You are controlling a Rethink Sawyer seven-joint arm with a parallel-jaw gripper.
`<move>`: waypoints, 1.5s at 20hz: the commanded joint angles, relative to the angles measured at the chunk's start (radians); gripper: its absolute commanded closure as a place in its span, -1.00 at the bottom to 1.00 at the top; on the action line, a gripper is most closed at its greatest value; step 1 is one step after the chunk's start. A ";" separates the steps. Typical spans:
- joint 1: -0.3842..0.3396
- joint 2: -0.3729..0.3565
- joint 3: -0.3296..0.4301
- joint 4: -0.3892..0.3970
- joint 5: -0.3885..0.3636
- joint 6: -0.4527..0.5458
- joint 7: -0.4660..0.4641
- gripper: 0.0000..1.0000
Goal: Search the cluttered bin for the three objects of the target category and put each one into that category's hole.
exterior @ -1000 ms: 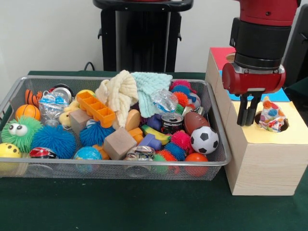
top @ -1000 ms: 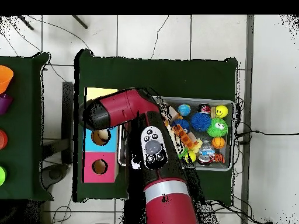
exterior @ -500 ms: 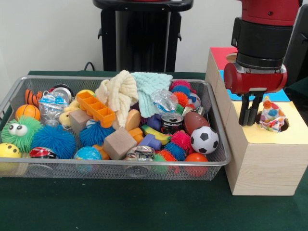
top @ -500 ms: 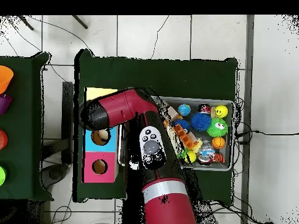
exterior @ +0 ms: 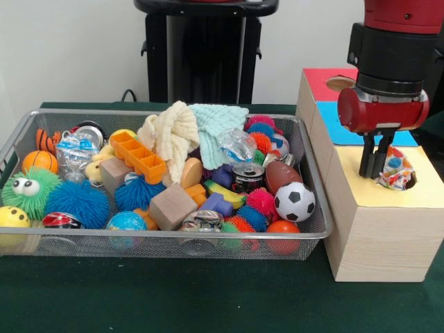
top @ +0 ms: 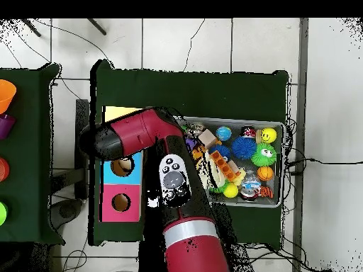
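One white rag with bright patches (exterior: 395, 168) sits bunched in the round hole (exterior: 411, 182) of the yellow-topped box (exterior: 388, 198), sticking up out of it. My gripper (exterior: 372, 168) hangs over the yellow top just left of the rag, its fingers (exterior: 365, 161) close together and holding nothing. The silver wire-mesh bin (exterior: 173, 236) lies to the left, full of toys; I see no other printed rags in it. In the overhead view the arm (top: 142, 134) covers the yellow box's hole; a strip of yellow top (top: 117, 112) and the bin (top: 283, 164) show.
A cream knitted cloth (exterior: 172, 135) and a mint knitted cloth (exterior: 216, 125) lie piled at the bin's back. A soccer ball (exterior: 294, 201) sits near the bin's right end. Behind the yellow box stand the blue-topped box (exterior: 333, 128) and the red-topped box (exterior: 319, 80).
My gripper has moved right across the yellow top, closer to the rag in the hole. The rag and the bin's contents have not moved.
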 commanded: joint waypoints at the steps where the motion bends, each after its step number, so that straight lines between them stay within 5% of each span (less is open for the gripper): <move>1: -0.003 0.004 0.068 0.039 -0.007 0.064 -0.065 1.00; 30: 0.038 0.082 0.040 -0.025 -0.039 0.029 -0.033 1.00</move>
